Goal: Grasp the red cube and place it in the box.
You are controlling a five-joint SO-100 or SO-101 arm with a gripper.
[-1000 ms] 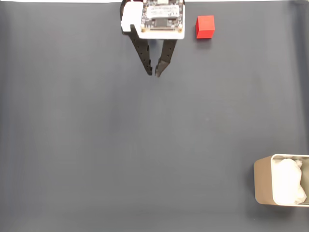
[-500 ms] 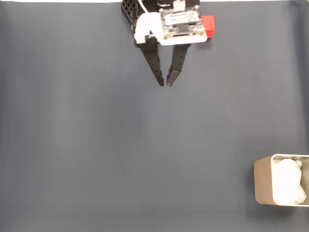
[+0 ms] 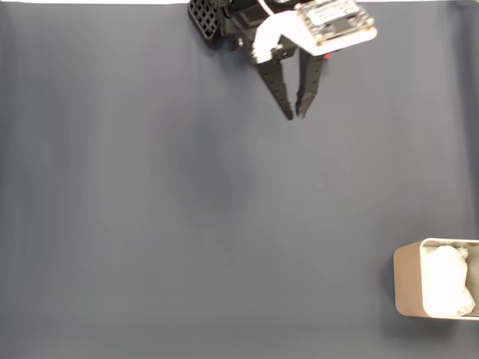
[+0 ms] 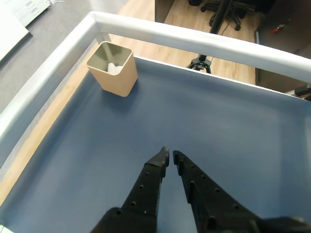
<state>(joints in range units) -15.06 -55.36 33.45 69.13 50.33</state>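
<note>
My gripper [image 3: 296, 115] hangs over the dark mat near the top edge of the fixed view, its black fingers pointing down the picture, with only a thin slit between the tips and nothing held. In the wrist view the gripper [image 4: 170, 154] reaches up from the bottom edge, tips almost touching. The red cube is hidden under the white wrist board [image 3: 333, 22]. The beige box [image 3: 408, 280] sits at the lower right edge of the fixed view with white padding [image 3: 447, 280] inside. In the wrist view the box [image 4: 115, 82] stands at the upper left, far ahead of the fingers.
A dark blue-grey mat [image 3: 187, 224] covers the table. In the wrist view a pale raised border [image 4: 48, 77] runs along the left and far sides, with wood floor and chair legs [image 4: 221, 9] beyond.
The arm has swung to the right in the fixed view. The wrist board now covers the red cube that showed beside it a second ago. The fingers stayed nearly together.
</note>
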